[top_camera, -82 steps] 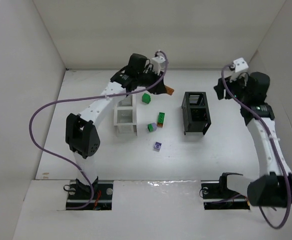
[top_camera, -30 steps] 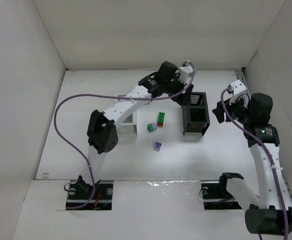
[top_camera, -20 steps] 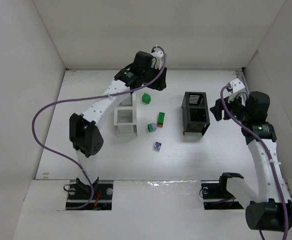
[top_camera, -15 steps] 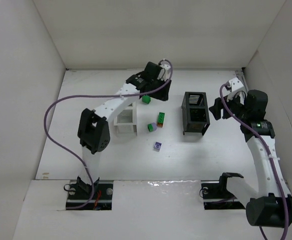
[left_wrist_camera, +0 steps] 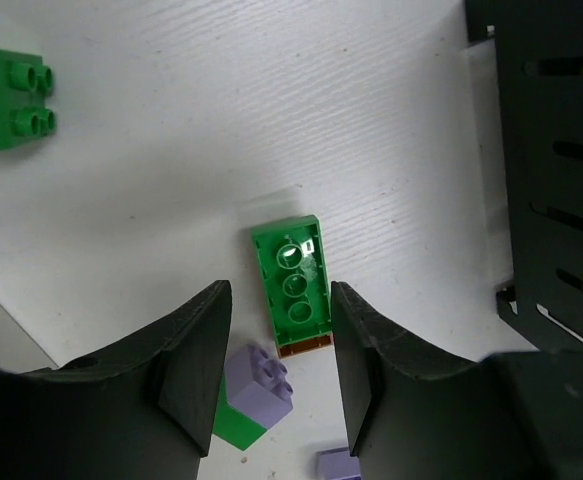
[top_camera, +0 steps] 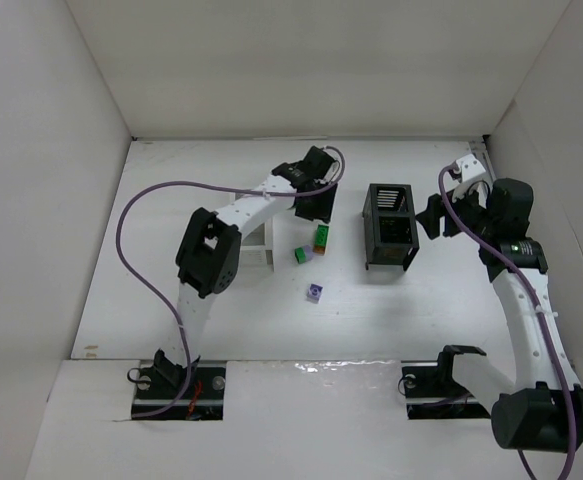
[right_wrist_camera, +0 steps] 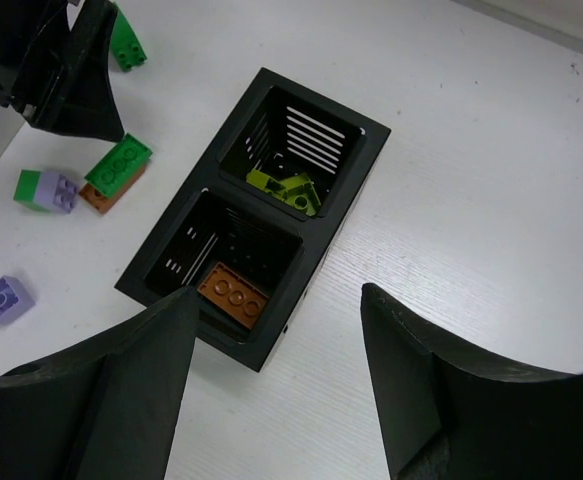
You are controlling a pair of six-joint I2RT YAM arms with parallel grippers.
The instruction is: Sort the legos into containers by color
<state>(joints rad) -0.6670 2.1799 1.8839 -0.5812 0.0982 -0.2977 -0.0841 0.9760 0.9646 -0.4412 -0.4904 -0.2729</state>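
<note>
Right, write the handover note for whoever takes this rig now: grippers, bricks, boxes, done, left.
Left gripper: open, just above and behind the green-on-orange stack, which sits on the table; contact unclear.
Right gripper: open, empty, above the black box.
Done: yellow-green bricks in the black box's far compartment, orange brick in its near one.
Left: the stack, a lavender-on-green pair, a lone lavender brick and a single green brick, all loose on the table.
White box: mostly hidden, contents not visible.
</note>
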